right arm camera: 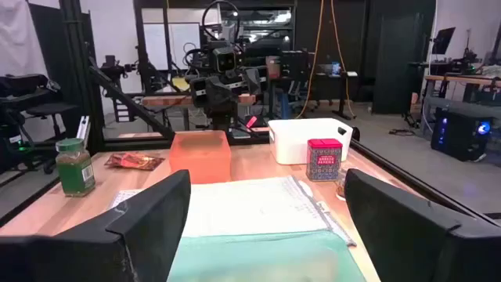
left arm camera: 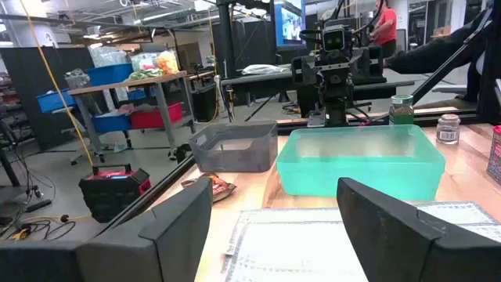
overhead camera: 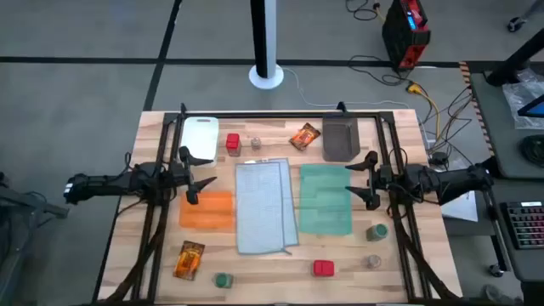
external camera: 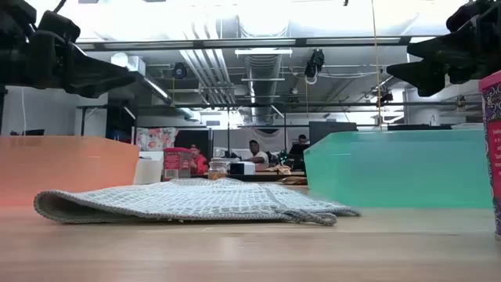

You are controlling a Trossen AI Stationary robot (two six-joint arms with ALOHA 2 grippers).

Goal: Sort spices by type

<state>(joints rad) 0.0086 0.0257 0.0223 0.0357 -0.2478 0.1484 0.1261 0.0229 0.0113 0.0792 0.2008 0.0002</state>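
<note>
So both arms are just parked mid-table in the overhead shot, facing each other. The left gripper (overhead camera: 197,180) sits at the left edge of the orange bin (overhead camera: 206,210), fingers spread apart with nothing between them, and the right gripper (overhead camera: 360,181) mirrors it at the right edge of the green bin (overhead camera: 324,199), fingers also wide apart and empty. A grey cloth (overhead camera: 265,205) lies between the two. The spices are scattered all around. Along the top of the frame: a red box (overhead camera: 233,144), a clear shaker (overhead camera: 256,144) just beside it, then an orange-brown packet (overhead camera: 305,136) next to the dark grey bin (overhead camera: 340,138). The white bin (overhead camera: 201,134) is at upper left. Lower left has the second packet (overhead camera: 189,259) and a green-topped jar (overhead camera: 222,280); lower right has the other red box (overhead camera: 323,269), the other shaker (overhead camera: 373,261) and the second green-topped jar (overhead camera: 376,231).
</note>
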